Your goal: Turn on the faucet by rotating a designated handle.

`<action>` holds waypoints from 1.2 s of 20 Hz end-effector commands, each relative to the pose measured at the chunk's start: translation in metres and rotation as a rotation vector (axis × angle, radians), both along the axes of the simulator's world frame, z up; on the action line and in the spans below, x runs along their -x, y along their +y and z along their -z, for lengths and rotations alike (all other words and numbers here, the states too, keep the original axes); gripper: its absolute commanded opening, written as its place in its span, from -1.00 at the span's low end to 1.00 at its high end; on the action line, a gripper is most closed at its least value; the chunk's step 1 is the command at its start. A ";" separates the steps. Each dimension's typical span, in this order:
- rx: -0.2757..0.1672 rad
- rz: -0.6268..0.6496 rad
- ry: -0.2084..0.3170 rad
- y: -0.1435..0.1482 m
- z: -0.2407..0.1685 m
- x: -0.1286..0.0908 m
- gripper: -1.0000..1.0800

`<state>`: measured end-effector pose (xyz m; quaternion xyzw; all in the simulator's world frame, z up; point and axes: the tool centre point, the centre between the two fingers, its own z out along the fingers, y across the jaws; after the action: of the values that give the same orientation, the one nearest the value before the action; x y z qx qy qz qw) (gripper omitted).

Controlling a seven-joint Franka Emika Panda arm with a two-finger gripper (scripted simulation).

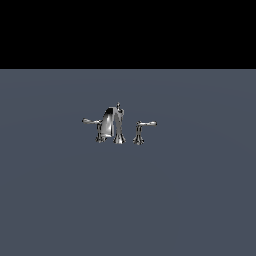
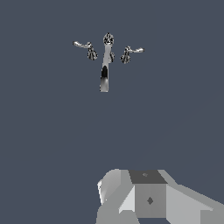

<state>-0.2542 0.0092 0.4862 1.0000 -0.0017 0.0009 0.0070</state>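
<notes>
The faucet (image 1: 116, 125) is a tiny chrome tap set on a flat grey floor. Its arched spout has a knob on top. The handle (image 1: 145, 123) is a short lever on a slim flared pedestal, apart from the spout on the exterior view's right. A matching lever (image 1: 91, 121) overlaps the spout body on the left. The wrist view looks down on the faucet (image 2: 105, 65) and the handle (image 2: 132, 51). Grey blocks of my gripper (image 2: 148, 197) show at that picture's edge, well away from the faucet. Its fingertips do not show. The arm is out of the exterior view.
A plain grey floor (image 1: 128, 200) spreads all around the faucet. A black band lies beyond the floor's far edge in the exterior view.
</notes>
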 end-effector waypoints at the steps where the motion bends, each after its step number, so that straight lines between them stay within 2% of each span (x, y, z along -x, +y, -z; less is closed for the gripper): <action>1: 0.000 0.000 0.000 0.000 0.000 0.000 -1.00; 7: 0.000 0.022 0.000 0.003 0.005 -0.004 -1.00; 13: -0.001 0.088 0.000 0.010 0.021 -0.018 -1.00; 24: -0.005 0.320 -0.001 0.030 0.078 -0.070 -1.00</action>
<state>-0.1927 0.0370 0.4173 0.9898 -0.1423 0.0003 0.0050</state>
